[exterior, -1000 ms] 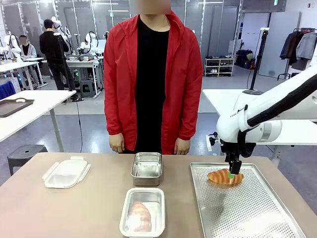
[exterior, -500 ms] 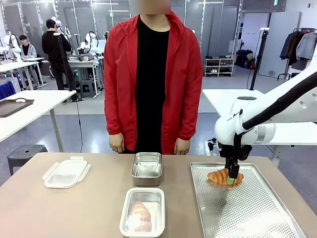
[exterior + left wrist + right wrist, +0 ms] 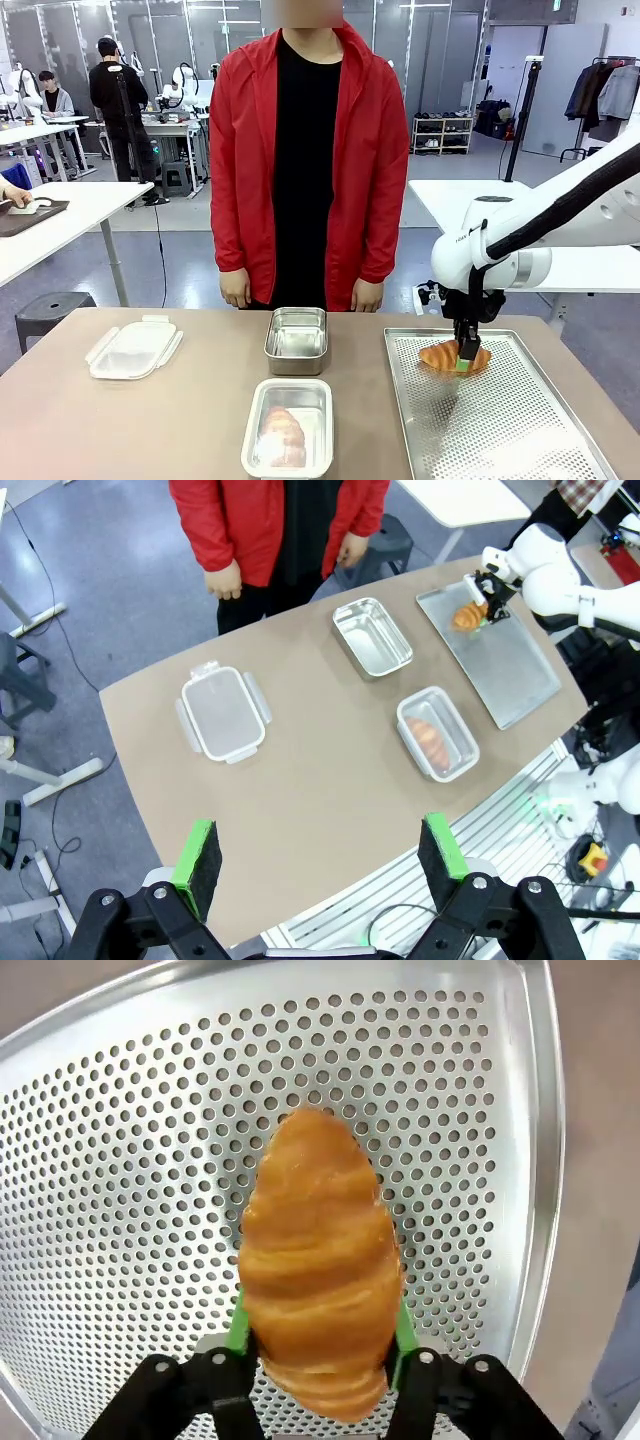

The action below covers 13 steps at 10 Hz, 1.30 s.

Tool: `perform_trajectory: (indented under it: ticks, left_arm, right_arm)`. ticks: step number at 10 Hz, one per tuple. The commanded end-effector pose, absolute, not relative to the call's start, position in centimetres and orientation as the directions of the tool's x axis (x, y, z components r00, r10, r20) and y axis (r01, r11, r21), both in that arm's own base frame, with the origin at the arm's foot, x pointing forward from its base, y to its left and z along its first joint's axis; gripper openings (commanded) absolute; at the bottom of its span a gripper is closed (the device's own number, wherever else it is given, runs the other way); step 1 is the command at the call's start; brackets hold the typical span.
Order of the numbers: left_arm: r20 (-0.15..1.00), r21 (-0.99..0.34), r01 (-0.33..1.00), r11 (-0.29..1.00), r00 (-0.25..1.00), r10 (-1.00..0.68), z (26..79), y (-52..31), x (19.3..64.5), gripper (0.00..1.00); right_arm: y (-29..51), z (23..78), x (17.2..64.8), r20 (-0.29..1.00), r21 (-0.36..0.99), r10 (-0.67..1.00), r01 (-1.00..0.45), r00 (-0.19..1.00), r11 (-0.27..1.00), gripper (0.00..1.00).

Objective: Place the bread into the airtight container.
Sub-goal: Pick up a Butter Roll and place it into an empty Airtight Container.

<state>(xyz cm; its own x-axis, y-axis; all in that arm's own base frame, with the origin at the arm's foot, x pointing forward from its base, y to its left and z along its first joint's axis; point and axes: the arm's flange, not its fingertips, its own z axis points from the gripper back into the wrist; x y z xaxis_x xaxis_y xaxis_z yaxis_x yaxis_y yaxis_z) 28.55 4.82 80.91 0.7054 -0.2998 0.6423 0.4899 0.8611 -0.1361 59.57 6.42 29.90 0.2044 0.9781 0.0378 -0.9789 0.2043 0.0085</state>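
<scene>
Pinching the croissant, pads of right claw show plainly wrist-on.

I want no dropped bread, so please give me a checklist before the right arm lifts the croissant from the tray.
1. The right gripper has pads on both sides of the croissant: ok.
2. Grip firm enough to lift: cannot tell.
3. The steel container is open and empty: ok.
4. The person's hands are away from it: ok.
5. The left gripper is open, high above the table: ok.
</scene>
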Motion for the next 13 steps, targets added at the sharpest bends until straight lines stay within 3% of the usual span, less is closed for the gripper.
perform_trajectory:
  ticks: [1, 2, 8, 13]
  left_arm:
    - [0.641, -0.125, 0.503, 0.855, 0.699, -0.317, 81.0, 4.8, 28.4, 1.00]
    - [0.641, -0.125, 0.503, 0.855, 0.699, -0.317, 81.0, 4.8, 28.4, 1.00]
    - [0.641, -0.125, 0.503, 0.855, 0.699, -0.317, 81.0, 4.8, 28.4, 1.00]
    - [0.641, -0.125, 0.503, 0.855, 0.699, -0.317, 81.0, 4.8, 28.4, 1.00]
  right_arm:
    - [6.7, 29.7, 59.7, 0.027, 0.022, 0.977, -0.978, 0.209, 0.209, 0.38]
    - [6.7, 30.0, 59.6, 0.027, 0.027, 0.977, -0.977, 0.212, 0.211, 0.26]
    - [7.9, 37.6, 56.9, 0.030, -0.059, 0.971, -0.969, 0.237, 0.238, 0.26]
    - [17.2, 43.4, 53.8, 0.014, -0.083, 0.972, -0.968, 0.236, 0.237, 0.26]
